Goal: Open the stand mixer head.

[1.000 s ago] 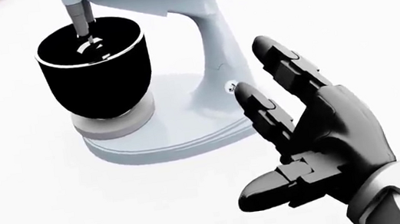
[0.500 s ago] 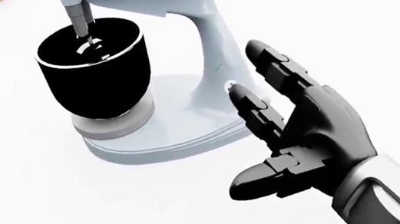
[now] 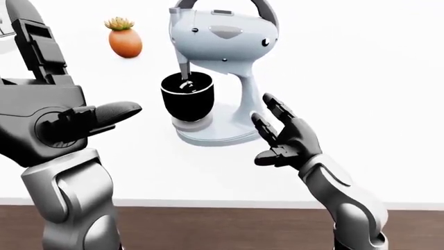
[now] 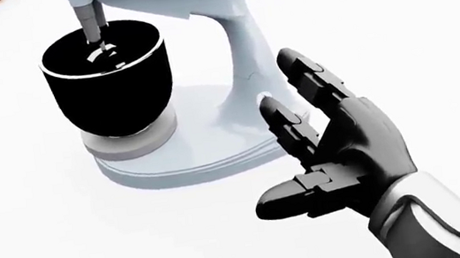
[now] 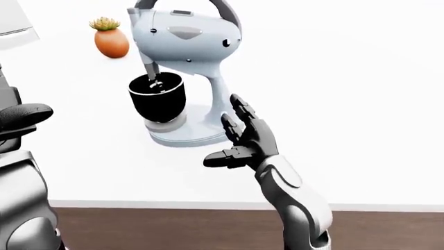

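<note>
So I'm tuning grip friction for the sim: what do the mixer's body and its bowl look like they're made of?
The stand mixer body looks like glossy painted metal or hard plastic: pale blue-grey, smooth, with soft highlights. The bowl looks like polished black glass or enamel, uniformly dark with a thin bright rim. Being renders, either guess stays open. The right robot hand hovers open beside the column.

One stand mixer, one bowl, one potted plant.
</note>
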